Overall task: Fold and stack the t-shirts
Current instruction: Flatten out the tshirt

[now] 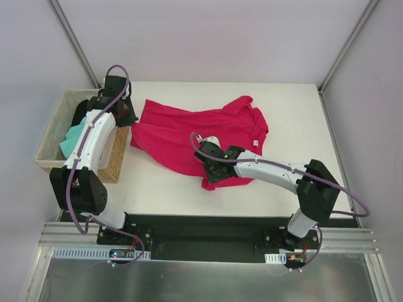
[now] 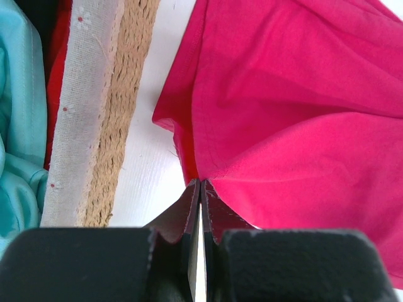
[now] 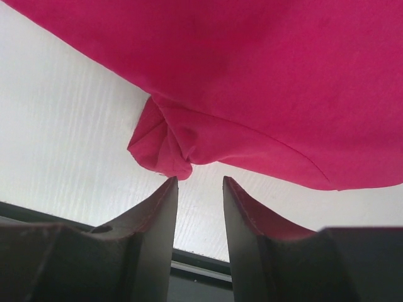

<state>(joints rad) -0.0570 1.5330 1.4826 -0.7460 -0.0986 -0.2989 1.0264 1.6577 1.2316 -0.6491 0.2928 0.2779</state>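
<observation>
The red shirt (image 1: 208, 129) lies spread and rumpled across the white worktop (image 1: 289, 113). The left hand (image 2: 200, 184) is closed on its edge beside the basket (image 1: 113, 157) — creases run out from the tips. The right hand (image 3: 200, 182) is open at the shirt's near side, a bunched corner just ahead of its fingers, not held. A teal shirt (image 1: 72, 141) lies in the basket.

From high behind, you see the whole white table (image 1: 157, 189). Your two wrist cameras look closely at the same pink-red cloth shirt (image 1: 182, 132).
</observation>
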